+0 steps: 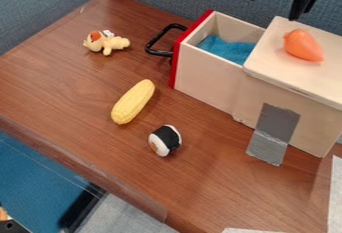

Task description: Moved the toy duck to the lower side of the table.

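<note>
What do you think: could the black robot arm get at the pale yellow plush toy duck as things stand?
Probably yes: the duck lies uncovered on the brown wooden table, and the black pincer hangs open, though the red-fronted wooden drawer stands between them.

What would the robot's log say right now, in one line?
gripper: open, empty, top right | toy duck: on table, upper left | corn, sushi: on table | drawer: open

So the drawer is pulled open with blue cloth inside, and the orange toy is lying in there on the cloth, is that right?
Not quite. The camera view shows the orange toy on top of the wooden box. The drawer is indeed open, with blue cloth inside.
</note>
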Motion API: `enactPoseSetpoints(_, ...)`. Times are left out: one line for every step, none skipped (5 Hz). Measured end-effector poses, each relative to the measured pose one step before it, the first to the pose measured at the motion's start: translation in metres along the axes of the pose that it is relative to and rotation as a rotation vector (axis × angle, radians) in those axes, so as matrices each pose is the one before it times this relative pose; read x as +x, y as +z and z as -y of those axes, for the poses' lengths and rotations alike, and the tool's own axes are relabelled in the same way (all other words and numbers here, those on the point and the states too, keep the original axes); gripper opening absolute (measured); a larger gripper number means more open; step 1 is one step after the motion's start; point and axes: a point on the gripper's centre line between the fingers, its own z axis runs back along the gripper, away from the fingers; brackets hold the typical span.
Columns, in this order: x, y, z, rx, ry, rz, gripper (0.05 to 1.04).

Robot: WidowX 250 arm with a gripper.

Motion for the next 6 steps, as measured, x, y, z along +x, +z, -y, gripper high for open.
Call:
enactPoseSetpoints(-0.00512, -0.01631, -0.00047, -0.0016, 0.0002, -0.046, 1.001)
enactPoseSetpoints(-0.01758, -0.01411, -0.03402, 0.0132, 0.0824, -0.0415, 1.001)
enactPoseSetpoints(-0.01649, 0.00322, -0.04983, 0.03, 0.0849, 0.003, 1.001)
enactPoseSetpoints(-0.01418, -0.00832, -0.03005, 0.0155, 0.0002, -0.0238, 1.001)
enactPoseSetpoints(-0.01352, -0.01093, -0.04417, -0.0042, 0.0394, 0.0154, 1.001)
enactPoseSetpoints(-0.00569, -0.00609, -0.03511, -0.0326, -0.0063, 0.0704, 1.001)
